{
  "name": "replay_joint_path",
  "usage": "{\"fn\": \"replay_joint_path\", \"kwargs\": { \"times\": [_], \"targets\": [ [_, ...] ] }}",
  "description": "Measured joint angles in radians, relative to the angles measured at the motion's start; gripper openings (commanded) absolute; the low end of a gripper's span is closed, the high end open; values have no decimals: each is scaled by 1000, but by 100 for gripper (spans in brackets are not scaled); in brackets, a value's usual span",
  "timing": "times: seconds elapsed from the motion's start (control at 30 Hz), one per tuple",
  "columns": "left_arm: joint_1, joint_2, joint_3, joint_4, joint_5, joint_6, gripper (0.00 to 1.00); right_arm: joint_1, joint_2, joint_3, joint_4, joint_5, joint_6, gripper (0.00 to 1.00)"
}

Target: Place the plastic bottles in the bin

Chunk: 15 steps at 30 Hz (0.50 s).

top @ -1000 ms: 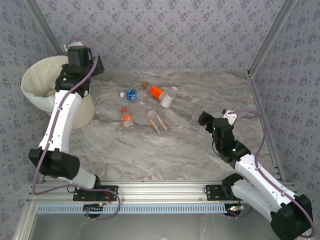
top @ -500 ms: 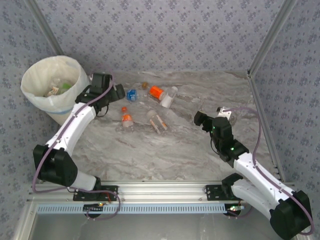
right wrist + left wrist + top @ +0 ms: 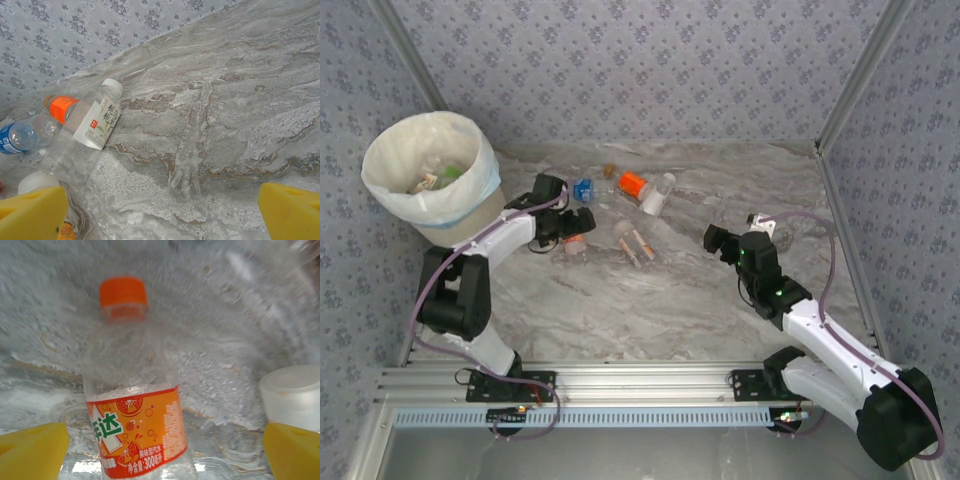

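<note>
Plastic bottles (image 3: 620,212) lie loose on the grey marbled table (image 3: 650,310), grouped left of centre toward the far side. Noted among them are a blue-labelled bottle (image 3: 583,189), a larger orange-labelled one (image 3: 633,184) and a white-capped bottle (image 3: 95,125) beside it. The bin (image 3: 470,215) stands at the far left corner of the table, its white liner (image 3: 382,150) folded over the rim. Items rest inside it, too small to identify with confidence.

The left gripper (image 3: 578,222) sits low at the near left edge of the group, jaws spread wide. The left wrist view shows an orange-capped bottle (image 3: 135,425) lying between the yellow pads (image 3: 32,450), cap pointing away, with a gap on either side. It is not gripped.

The right gripper (image 3: 712,238) is over bare table to the right of the group, jaws fully apart, holding nothing
</note>
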State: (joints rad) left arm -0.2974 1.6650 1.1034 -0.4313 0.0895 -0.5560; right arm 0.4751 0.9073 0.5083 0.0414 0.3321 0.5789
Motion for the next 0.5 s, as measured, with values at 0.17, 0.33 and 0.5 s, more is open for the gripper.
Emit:
{"fn": "replay_joint_path", "kwargs": {
  "times": [0.17,0.33,0.5],
  "targets": [
    [-8,69,-3,22,-11,-2,99,0,0,0,-1,0,1,100],
    [-8,114,-16,50,-19,15,93,0,0,0,-5,0,2,100],
    [-8,129,-20,68,-30,32,88,0,0,0,-8,0,8,100]
  ]
}}
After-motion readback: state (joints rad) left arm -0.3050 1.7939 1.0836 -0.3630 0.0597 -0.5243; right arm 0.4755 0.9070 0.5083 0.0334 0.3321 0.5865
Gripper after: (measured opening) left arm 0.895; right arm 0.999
